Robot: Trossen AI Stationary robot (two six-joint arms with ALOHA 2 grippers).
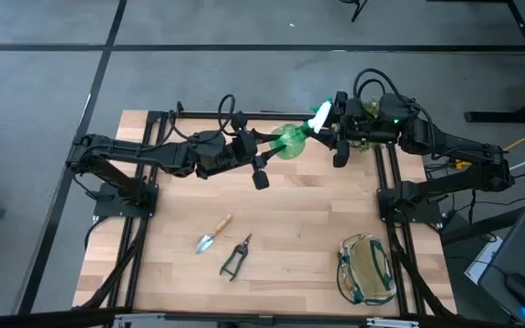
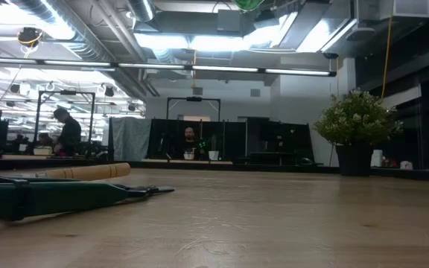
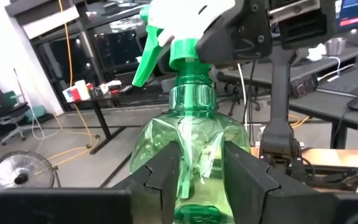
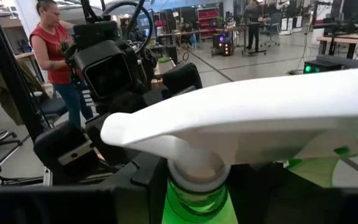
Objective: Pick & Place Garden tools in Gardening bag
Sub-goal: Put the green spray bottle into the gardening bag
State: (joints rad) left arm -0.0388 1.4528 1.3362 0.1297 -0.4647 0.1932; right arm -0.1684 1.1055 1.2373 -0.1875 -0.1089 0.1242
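Note:
The green translucent spray bottle [image 1: 290, 141] with its white nozzle [image 1: 320, 117] hangs high over the table's far middle, between both arms. My left gripper [image 1: 261, 157] is shut on its body and my right gripper [image 1: 334, 128] on its nozzle end. The wooden-handled trowel [image 1: 214, 234] and the green-handled pruning shears [image 1: 235, 256] lie flat on the table near its front, left of the middle. The beige bag with green trim [image 1: 365, 270] stands at the front right corner, its mouth up. My left gripper pinches the bottle's lower body [image 3: 199, 168] between its two fingers [image 3: 166, 177], coming level from the table's left. The bottle is roughly upright, base down, clear of the table. The clear wall looks dented above the fingers. My right gripper has its fingers [image 4: 143, 186] on either side of the green neck [image 4: 196, 202], just under the white spray head [image 4: 247, 124], coming from the table's right. The spray head hides the exact place of contact. The bottle is clear of the table.
A bushy potted plant [image 2: 356, 126] stands at the table's far right, below my right arm. Bare wooden tabletop [image 1: 299, 219] lies between the tools and the bag. People show in the room beyond the table.

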